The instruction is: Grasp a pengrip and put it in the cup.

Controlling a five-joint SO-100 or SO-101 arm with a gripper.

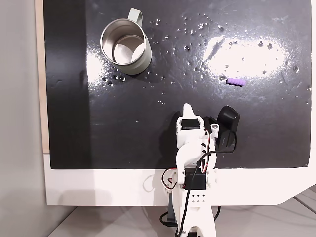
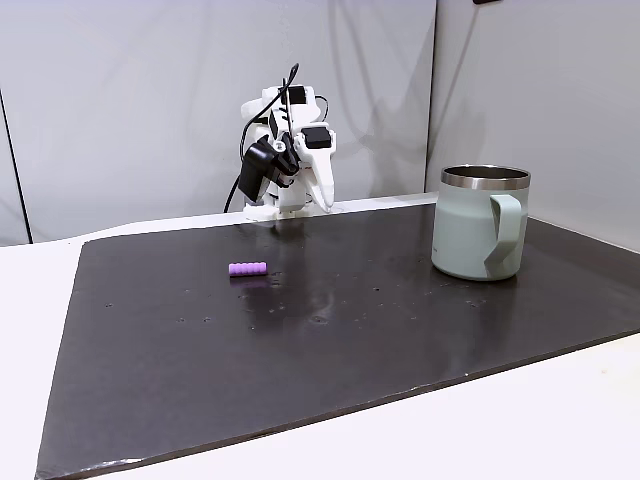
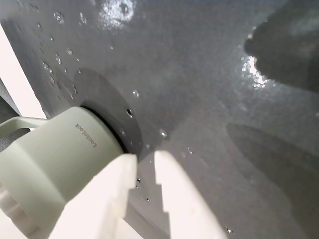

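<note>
Across the white bench lies a dark, glossy mat that covers most of the surface in both fixed views. Shiny droplets are scattered over the mat, mostly near a bright glare patch at its far right in a fixed view.

At the near edge of the bench in a fixed view stands the white arm, folded back on itself, with black motor blocks and red and black wires. In another fixed view the arm sits at the far edge of the mat, with the claw pointing down toward the mat.

At the far left of the mat in a fixed view stands the cup, upright, pale grey-green outside with a shiny metal inside and a loop handle. In another fixed view the cup stands at the right, handle toward the camera. In the wrist view the cup appears at the lower left, just beside the claw.

The claw shows 2 white fingers with a narrow gap between them, nearly closed, and nothing between them.

On the right part of the mat in a fixed view lies the pengrip, on its side, well apart from both the cup and the claw. In another fixed view the pengrip lies on the left part of the mat.
</note>
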